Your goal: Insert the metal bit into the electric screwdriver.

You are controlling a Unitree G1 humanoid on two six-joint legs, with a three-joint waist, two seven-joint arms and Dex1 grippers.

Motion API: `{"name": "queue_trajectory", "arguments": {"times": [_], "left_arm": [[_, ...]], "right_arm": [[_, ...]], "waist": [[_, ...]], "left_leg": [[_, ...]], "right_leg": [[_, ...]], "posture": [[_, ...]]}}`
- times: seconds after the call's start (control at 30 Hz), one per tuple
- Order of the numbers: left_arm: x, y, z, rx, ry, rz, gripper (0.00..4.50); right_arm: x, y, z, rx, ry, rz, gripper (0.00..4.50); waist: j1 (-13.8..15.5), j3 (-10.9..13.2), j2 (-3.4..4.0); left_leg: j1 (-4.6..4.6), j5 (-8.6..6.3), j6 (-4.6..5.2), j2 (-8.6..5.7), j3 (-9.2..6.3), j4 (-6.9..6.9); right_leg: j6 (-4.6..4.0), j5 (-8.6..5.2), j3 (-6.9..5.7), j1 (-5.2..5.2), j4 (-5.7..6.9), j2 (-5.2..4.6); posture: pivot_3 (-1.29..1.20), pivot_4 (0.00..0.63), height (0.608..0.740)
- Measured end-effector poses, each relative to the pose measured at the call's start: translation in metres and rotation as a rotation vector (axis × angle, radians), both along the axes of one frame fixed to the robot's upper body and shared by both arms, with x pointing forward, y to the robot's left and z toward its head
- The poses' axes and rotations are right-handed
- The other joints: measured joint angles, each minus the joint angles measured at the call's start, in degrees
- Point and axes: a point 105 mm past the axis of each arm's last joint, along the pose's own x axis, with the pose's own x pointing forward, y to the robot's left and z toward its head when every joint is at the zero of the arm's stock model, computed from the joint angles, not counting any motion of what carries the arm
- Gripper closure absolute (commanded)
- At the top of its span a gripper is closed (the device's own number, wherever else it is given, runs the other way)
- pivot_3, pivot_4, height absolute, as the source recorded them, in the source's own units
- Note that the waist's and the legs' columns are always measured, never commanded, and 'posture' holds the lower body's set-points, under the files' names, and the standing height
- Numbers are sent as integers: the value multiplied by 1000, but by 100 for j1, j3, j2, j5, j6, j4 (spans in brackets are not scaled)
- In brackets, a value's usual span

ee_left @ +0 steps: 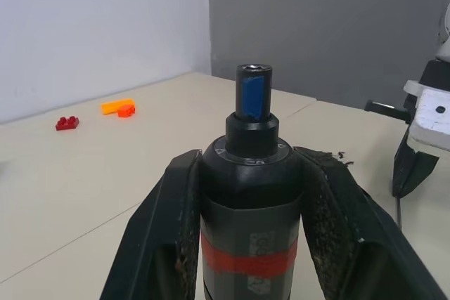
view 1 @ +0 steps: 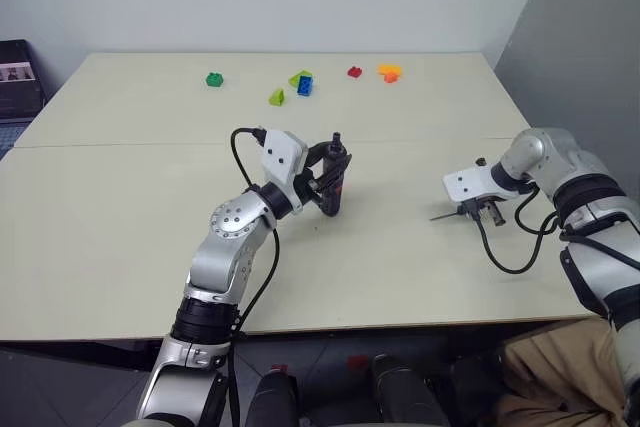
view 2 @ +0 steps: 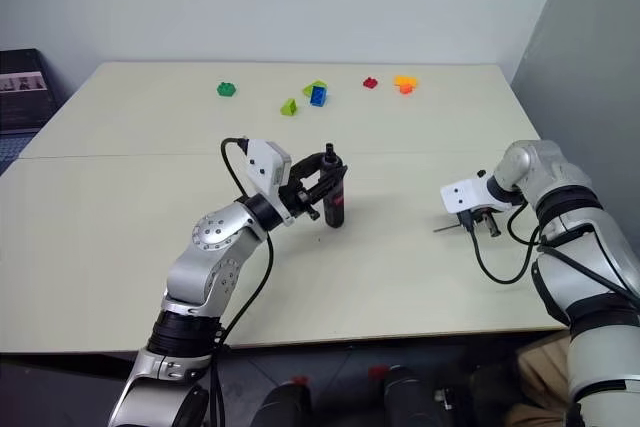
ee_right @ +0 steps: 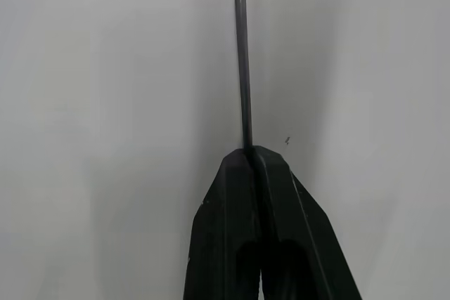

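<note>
Electric screwdriver (view 1: 335,182): black body with a red band and a blue mark on its narrow tip; held upright above the middle of the surface (view 1: 120,247), tip uppermost; clamped at mid-body between the two black fingers (ee_left: 172,237) of the left gripper (view 1: 328,179), one finger seen on each side of the body in the left wrist view.

Metal bit (view 1: 446,215): thin grey rod; located at the right side of the surface, well apart from the screwdriver; one end is pinched by the right gripper (ee_right: 254,152), whose fingers are pressed together on it; the rest of the rod is seen projecting straight out past the fingertips toward the screwdriver's side, low over the surface; whether its free end touches the surface cannot be told.

Right gripper: pointed steeply downward at the surface, a black cable looped beside it.

Other items, all at the far edge of the surface, well away from both grippers: green brick (view 1: 214,79); light green brick (view 1: 277,97); blue brick (view 1: 304,86) touching another light green piece behind it; red brick (view 1: 354,72); orange brick (view 1: 389,72).

Surface: pale beige, a seam running across it just behind the screwdriver; bare between the screwdriver and the bit, nothing lying in that gap.

Black object (view 1: 18,77): beyond the far left corner of the surface, against the wall.
</note>
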Motion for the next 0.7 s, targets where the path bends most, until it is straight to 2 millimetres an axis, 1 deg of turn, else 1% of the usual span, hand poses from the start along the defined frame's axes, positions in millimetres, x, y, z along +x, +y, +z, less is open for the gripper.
{"name": "queue_trajectory", "arguments": {"times": [0.1,0.17,0.23,0.3,0.43,0.5,0.57,0.63,0.7], "left_arm": [[2,8,7,-36,9,51,2861],[0,9,14,-56,-3,66,2861],[-3,7,21,-88,-13,76,2861],[-5,4,28,-124,-19,82,2861],[-15,0,37,-169,-39,104,2861],[-18,-3,34,-170,-34,105,2861],[-21,-6,26,-153,-21,107,2861],[-22,-8,20,-137,-11,110,2861],[-23,-7,16,-123,-33,138,2861]], "right_arm": [[2,12,19,130,-34,10,4500],[3,21,32,209,-61,26,4500],[1,31,45,314,-83,38,4500],[-3,38,51,419,-85,25,4500],[-12,52,70,661,-81,-40,4500],[-14,57,83,774,-89,-78,4500],[-17,66,101,909,-111,-107,4500],[-19,71,112,981,-121,-123,4500],[-21,81,122,1122,-119,-164,4500]], "waist": [[-4,20,7],[5,21,6],[21,21,6],[44,21,6],[121,22,6],[129,22,6],[134,22,7],[149,22,6],[151,22,6]], "left_leg": [[-3,0,0,0,0,-5],[-4,0,0,0,-4,-10],[-6,0,0,0,-7,-17],[-12,0,-1,0,-9,-23],[-26,-1,-1,-2,-14,-26],[-28,-1,-1,-3,-13,-26],[-27,-1,-1,-3,-14,-27],[-28,0,-1,-3,-16,-26],[-28,0,-1,-3,-13,-26]], "right_leg": [[0,0,-1,-4,0,0],[0,-1,-3,-4,-4,0],[0,0,-7,-2,-13,-1],[-1,0,-9,-3,-22,-2],[-7,4,-13,-8,-35,-4],[-8,4,-14,-9,-37,-5],[-6,3,-14,-11,-34,-5],[-1,0,-17,-13,-35,-4],[0,-1,-13,-13,-36,-3]], "posture": [[0,150,740],[0,150,740],[0,150,740],[0,150,740],[0,150,740],[0,150,740],[0,150,740],[0,150,740],[0,150,740]]}}
